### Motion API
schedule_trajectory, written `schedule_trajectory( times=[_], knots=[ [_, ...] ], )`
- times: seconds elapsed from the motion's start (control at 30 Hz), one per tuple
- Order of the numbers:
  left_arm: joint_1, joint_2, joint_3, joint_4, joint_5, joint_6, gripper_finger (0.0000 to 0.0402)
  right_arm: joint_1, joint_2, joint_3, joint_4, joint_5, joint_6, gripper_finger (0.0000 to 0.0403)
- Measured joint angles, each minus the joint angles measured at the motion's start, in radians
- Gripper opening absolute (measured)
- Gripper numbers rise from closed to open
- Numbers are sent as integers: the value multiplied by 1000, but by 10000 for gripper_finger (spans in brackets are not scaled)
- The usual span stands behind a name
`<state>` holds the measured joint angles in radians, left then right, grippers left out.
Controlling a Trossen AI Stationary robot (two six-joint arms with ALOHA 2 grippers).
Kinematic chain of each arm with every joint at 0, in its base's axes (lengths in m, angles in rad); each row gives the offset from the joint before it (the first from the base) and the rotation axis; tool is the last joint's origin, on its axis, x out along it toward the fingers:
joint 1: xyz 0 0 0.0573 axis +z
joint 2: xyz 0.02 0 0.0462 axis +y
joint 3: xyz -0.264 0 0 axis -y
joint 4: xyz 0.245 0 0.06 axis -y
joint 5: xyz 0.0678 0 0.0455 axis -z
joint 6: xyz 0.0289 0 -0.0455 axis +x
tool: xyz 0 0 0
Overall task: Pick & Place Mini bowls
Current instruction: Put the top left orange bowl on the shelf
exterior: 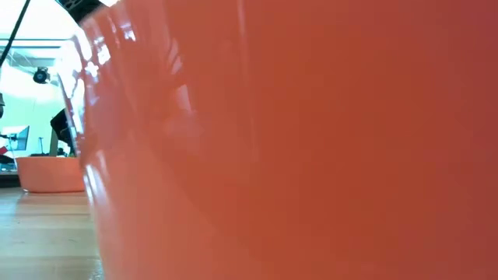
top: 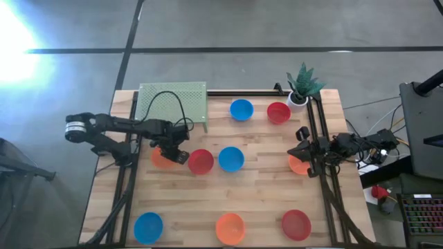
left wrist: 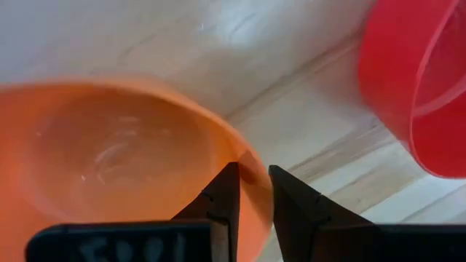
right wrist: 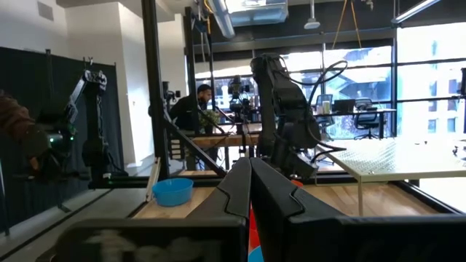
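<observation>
We see the left gripper [top: 174,153] left of centre in the high view, its fingers [left wrist: 222,207] closing astride the rim of an orange mini bowl [left wrist: 124,156], with a red mini bowl [top: 201,161] just beside it. The right gripper [top: 302,151] rests at the right edge, fingers pressed together, holding nothing; it seems to sit over another orange bowl [top: 297,164], though the arm hides most of it. The other mini bowls lie spread across the table [top: 263,200].

Glossy plastic bowls [top: 230,227], wooden table [top: 263,200]
</observation>
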<state>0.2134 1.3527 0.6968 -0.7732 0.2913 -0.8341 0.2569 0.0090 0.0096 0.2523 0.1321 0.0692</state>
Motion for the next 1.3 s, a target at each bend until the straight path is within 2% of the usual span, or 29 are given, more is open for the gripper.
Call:
schedule_trajectory(
  times=[0.23, 0.4, 0.67, 0.87, 1.3],
  knots=[
    [-8, -9, 3, -14, 14, 16, 9, 0, 0, 0, 0, 0, 2, 8],
    [-17, -44, 22, -55, 20, 18, 4, 0, 0, 0, 0, 0, 2, 8],
    [-42, -116, 107, -133, 94, 44, 0, 0, 0, 0, 0, 0, -2, 8],
    [-70, -133, 235, -222, 121, 53, 0, 0, 0, 0, 0, 0, -2, 8],
    [-108, -134, 577, -362, 99, 112, 0, 0, 0, 0, 0, 0, -2, 8]
  ],
)
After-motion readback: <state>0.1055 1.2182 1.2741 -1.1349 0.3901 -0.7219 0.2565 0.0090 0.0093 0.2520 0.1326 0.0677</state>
